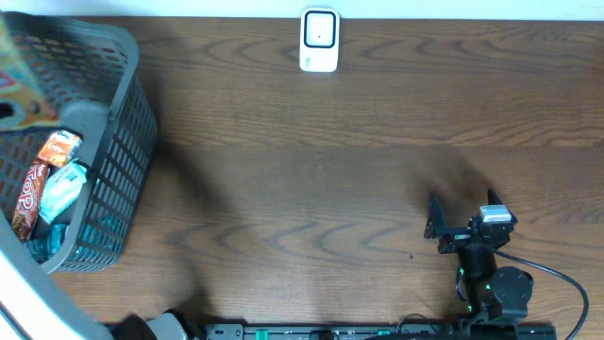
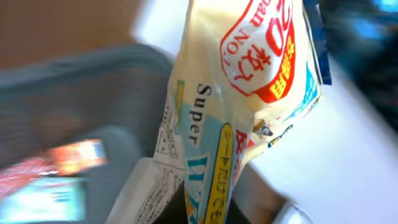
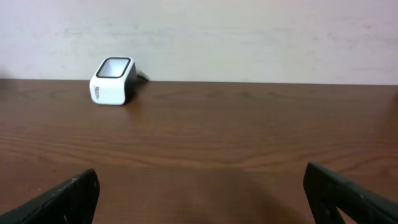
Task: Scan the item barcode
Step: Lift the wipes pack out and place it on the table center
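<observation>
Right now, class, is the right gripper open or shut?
Open. In the right wrist view the right gripper has its fingers wide apart, only bare table between them.

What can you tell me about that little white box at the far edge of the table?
The white box is a small, smooth, plastic-looking block with rounded corners. Its upward-tilted face holds a pale window framed in black, and faint grey print marks its side. It stands on the brown wooden table near the far edge, close to the pale wall; only the table touches it. A short dark stub, perhaps a cable, shows behind it.
</observation>
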Available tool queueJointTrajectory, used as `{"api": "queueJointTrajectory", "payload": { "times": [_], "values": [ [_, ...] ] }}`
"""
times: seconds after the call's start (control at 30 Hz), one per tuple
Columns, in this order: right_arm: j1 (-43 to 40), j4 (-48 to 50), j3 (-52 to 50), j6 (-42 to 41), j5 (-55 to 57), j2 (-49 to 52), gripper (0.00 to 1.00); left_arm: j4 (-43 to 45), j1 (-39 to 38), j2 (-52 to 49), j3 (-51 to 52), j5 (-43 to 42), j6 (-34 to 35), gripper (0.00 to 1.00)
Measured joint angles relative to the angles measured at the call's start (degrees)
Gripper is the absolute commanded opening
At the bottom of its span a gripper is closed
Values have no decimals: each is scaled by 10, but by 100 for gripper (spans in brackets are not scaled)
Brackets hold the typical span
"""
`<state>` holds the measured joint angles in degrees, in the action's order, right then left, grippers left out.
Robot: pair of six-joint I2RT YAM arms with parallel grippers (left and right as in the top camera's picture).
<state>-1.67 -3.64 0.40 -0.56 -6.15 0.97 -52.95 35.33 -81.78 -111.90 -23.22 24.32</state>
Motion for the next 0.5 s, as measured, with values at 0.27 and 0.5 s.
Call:
{"api": "queueJointTrajectory", "payload": {
  "times": [0.27,0.5],
  "values": [
    [0,0,0,0,0,0,99,-22,-240,49,0,-129,10,7],
    [0,0,0,0,0,0,99,-22,-431,20,43,-53,9,7]
  ]
}}
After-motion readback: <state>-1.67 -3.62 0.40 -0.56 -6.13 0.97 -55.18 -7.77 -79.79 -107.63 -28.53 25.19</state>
